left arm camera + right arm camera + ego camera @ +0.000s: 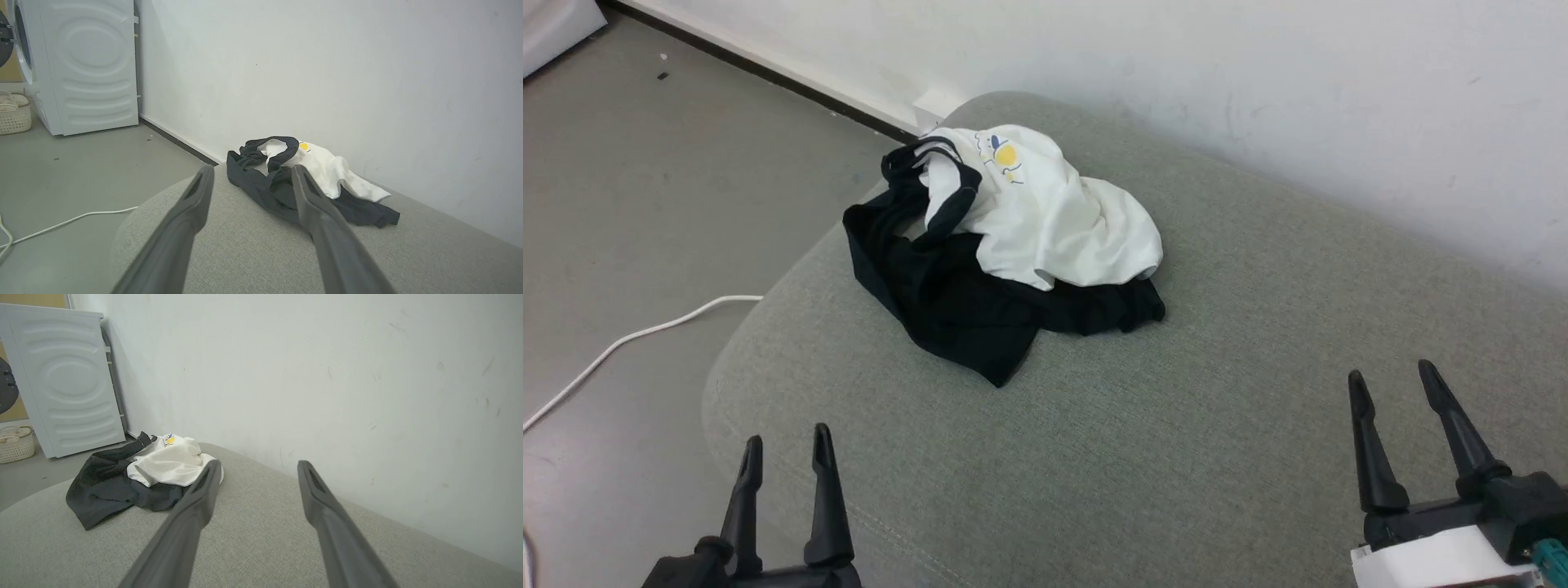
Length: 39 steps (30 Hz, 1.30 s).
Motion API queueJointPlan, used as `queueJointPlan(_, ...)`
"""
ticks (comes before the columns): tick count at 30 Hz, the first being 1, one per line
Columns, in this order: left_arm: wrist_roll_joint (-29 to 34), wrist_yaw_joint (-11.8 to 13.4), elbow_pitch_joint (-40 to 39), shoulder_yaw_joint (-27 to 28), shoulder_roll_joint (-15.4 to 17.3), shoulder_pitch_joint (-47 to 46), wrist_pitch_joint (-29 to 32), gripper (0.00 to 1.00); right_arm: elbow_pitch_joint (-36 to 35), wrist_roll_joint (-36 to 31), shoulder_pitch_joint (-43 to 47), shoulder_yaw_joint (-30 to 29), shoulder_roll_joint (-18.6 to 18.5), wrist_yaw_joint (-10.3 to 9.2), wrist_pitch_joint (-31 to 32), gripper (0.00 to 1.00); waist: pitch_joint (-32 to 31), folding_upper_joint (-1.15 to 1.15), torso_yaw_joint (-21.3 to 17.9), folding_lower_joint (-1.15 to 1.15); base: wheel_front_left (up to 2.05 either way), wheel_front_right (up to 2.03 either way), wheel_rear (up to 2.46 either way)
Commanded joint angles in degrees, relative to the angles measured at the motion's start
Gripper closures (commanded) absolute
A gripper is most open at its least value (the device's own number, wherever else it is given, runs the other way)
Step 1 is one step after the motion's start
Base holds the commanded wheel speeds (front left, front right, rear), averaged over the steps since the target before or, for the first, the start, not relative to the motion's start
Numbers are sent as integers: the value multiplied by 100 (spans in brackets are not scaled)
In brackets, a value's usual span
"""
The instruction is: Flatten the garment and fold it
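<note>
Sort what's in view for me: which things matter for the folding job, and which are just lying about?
For the job: crumpled garment, grey cushion under it, left pincer and right pincer, both open and empty.
Lying about: white cable on the floor, washing machine, pale basket beside it.

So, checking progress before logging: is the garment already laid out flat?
No, the garment lies crumpled in a heap on the grey cushion.

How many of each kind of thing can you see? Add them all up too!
shirt: 1
grippers: 2 (left gripper, right gripper)
cushion: 1
cable: 1
washer: 1
basket: 1
Total: 7
</note>
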Motion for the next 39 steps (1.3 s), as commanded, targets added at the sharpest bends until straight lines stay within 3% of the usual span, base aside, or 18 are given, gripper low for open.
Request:
queueJointPlan(1, -109, -61, -43, -35, -15, 42, -33, 0, -19, 18, 18, -11, 16, -11, -30, 0, 8, 0, -1, 0, 0, 0, 0)
queueJointPlan(7, -906, -104, -528, -77, 6, -351, 125, 0, -62, -8, -30, -33, 16, -11, -30, 0, 145, 0, -13, 0, 0, 0, 0)
queueJointPlan(12, -1046, -122, -1239, 49, 468, -1403, 1078, 0, -143, -92, -116, -119, 16, -11, -29, 0, 384, 0, -67, 0, 0, 0, 0)
queueJointPlan(15, -1192, -206, -1227, 135, 847, -2265, 1733, 0, -221, -165, -222, -164, 16, -11, 3, 0, 612, 0, -155, 0, 0, 0, 0)
queueJointPlan(27, -1743, -451, 984, 293, 1918, -5120, 3497, 0, -722, -636, -619, -289, 16, -11, 325, 0, 1620, 0, -787, 0, 0, 0, 0)
queueJointPlan(32, -1994, -707, 1964, 153, 2242, -5770, 4190, 0, -983, -808, -783, -350, 16, -11, 469, 0, 2001, 0, -1082, 0, 0, 0, 0)
queueJointPlan(39, -2379, -903, 2949, -105, 2395, -6156, 5009, 0, -1218, -872, -897, -377, 16, -11, 564, 0, 2417, 0, -1448, 0, 0, 0, 0)
